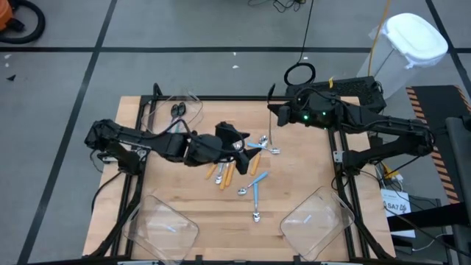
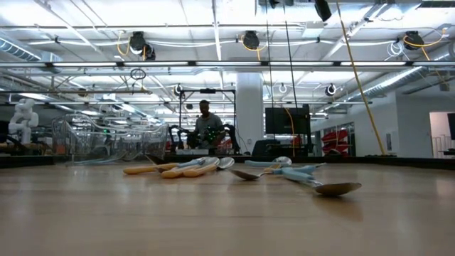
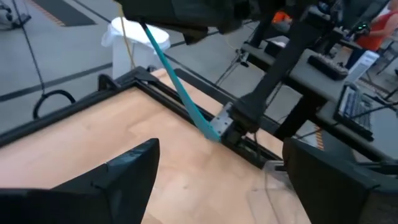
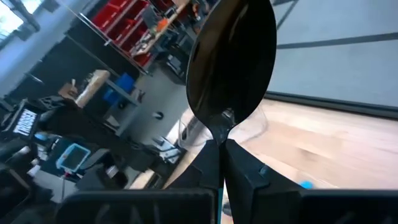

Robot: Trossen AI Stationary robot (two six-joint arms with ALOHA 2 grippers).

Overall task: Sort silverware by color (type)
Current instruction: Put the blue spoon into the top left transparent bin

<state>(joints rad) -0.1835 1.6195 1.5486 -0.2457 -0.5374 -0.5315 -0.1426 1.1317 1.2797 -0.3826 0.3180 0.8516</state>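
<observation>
While the left gripper [image 1: 237, 145] hovers spread empty at table centre, light, stiff, slippery plastic-handled spoons [image 1: 255, 193] lie toward five o'clock; best pinched mid-handle. At one o'clock, the right gripper [image 1: 273, 112] clamps a black-bowled spoon [image 4: 231, 59].

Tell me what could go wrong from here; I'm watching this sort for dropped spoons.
1. The right gripper pinches its spoon only at the thin neck, so the spoon might swivel or slip out on the way to a bin.
2. The left gripper is open over the loose spoons; if it moves away low, it could scatter them.
</observation>
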